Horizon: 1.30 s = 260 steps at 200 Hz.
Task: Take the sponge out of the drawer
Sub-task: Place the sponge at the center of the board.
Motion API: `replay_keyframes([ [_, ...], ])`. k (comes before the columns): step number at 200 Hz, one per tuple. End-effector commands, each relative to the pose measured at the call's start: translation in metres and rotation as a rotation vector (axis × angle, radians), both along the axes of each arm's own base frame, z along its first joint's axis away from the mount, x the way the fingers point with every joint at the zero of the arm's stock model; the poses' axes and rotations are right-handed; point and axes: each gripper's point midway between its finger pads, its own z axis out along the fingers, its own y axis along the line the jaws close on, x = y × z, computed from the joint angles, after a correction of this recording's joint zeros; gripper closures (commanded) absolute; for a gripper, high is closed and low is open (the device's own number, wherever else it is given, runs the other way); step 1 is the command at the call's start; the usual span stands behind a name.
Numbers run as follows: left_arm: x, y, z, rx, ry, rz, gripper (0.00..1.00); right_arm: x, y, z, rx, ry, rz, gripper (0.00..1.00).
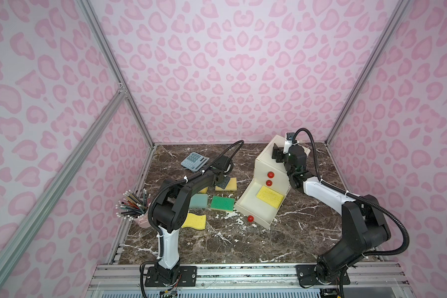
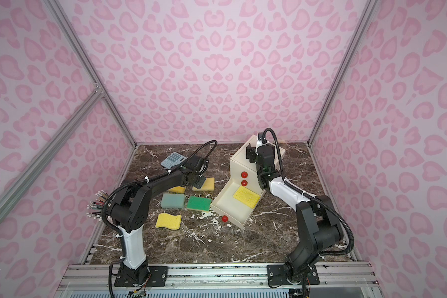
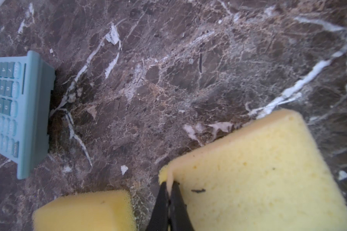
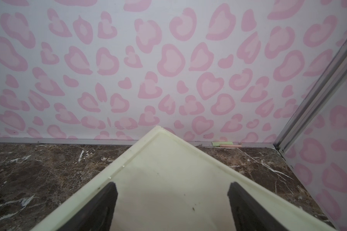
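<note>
A yellow sponge (image 1: pixel 270 196) (image 2: pixel 246 196) lies flat in the pulled-out bottom drawer (image 1: pixel 258 222) (image 2: pixel 234 220) of a cream cabinet (image 1: pixel 266 165) with red knobs. My right gripper (image 1: pixel 276 152) (image 4: pixel 172 186) is open just over the cabinet's top (image 4: pixel 168 160), with nothing between its fingers. My left gripper (image 1: pixel 223 182) (image 3: pixel 169 186) is out on the table, left of the drawer. It is shut on the edge of a pale yellow sponge (image 1: pixel 229 184) (image 3: pixel 258 180) that rests on the marble.
Beside the drawer lie a green sponge (image 1: pixel 222 203), a teal sponge (image 1: pixel 199 200), a wavy yellow sponge (image 1: pixel 194 221) and another yellow one (image 3: pixel 84 212) under the left arm. A blue calculator (image 1: pixel 194 161) sits at the back left. A pink pencil cup (image 1: pixel 140 219) stands at the left edge.
</note>
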Motion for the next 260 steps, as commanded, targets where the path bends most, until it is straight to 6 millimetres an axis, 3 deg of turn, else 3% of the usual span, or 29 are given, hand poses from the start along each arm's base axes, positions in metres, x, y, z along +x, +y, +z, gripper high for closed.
replay_keyframes([
  [1, 0.005, 0.005, 0.001, 0.026, -0.003, 0.007, 0.95, -0.033, -0.020, -0.099, -0.190, 0.372, -0.021, 0.11],
  [110, -0.002, 0.013, -0.015, 0.079, 0.068, 0.013, 0.91, -0.032, -0.021, -0.100, -0.195, 0.376, -0.028, 0.11],
  [116, 0.006, 0.009, -0.006, 0.068, 0.047, 0.013, 0.91, -0.032, -0.020, -0.100, -0.195, 0.375, -0.028, 0.11],
  [135, 0.006, 0.008, -0.007, 0.070, 0.055, 0.011, 0.90, -0.032, -0.021, -0.099, -0.195, 0.374, -0.027, 0.11],
  [260, 0.008, 0.014, -0.011, 0.109, 0.062, 0.030, 0.74, -0.031, -0.019, -0.102, -0.196, 0.382, -0.021, 0.11],
])
